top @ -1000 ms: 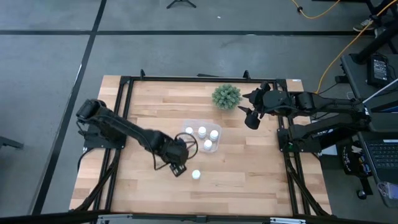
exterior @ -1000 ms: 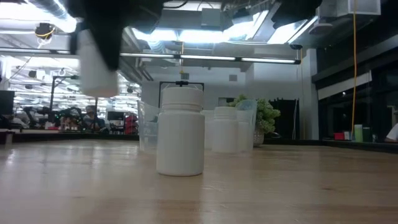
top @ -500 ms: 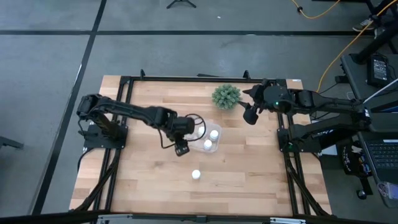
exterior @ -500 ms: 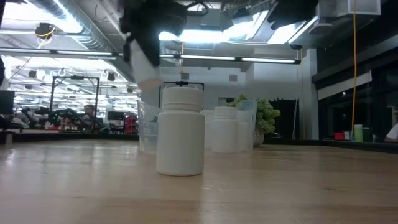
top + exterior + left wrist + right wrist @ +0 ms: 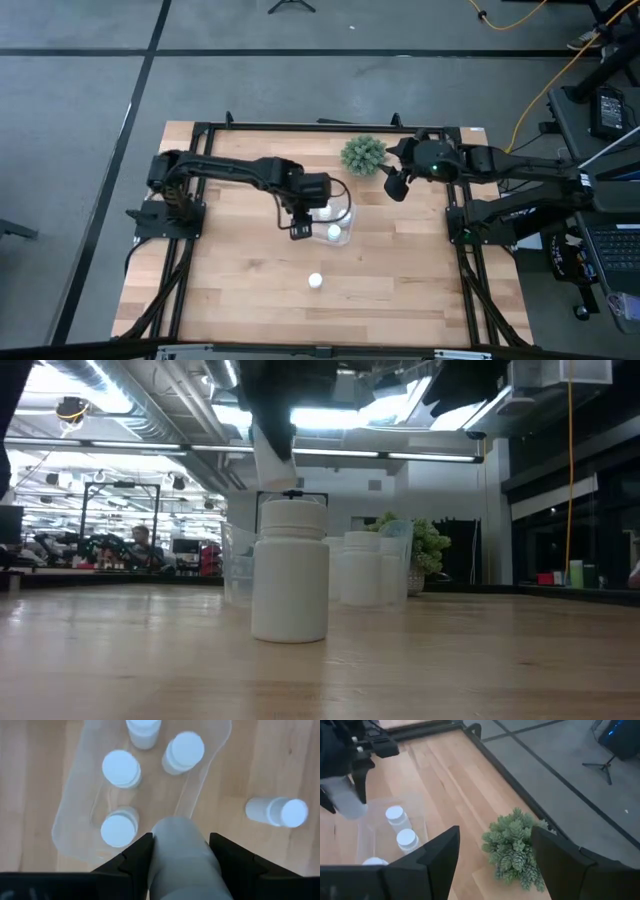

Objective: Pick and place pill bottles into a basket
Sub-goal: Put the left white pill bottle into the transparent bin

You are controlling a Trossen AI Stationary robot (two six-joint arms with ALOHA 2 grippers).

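Swinging in from the near left, the left gripper now hangs over the basket, fingers clamped on a bottle held upright above a free slot, while the right gripper waits open beside the plant.

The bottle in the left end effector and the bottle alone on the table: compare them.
The held bottle is gripped by the left end effector above the basket; the lone bottle stands on the wood, outside the basket. The held one is off the table; the lone one is untouched. Both are white and capped.
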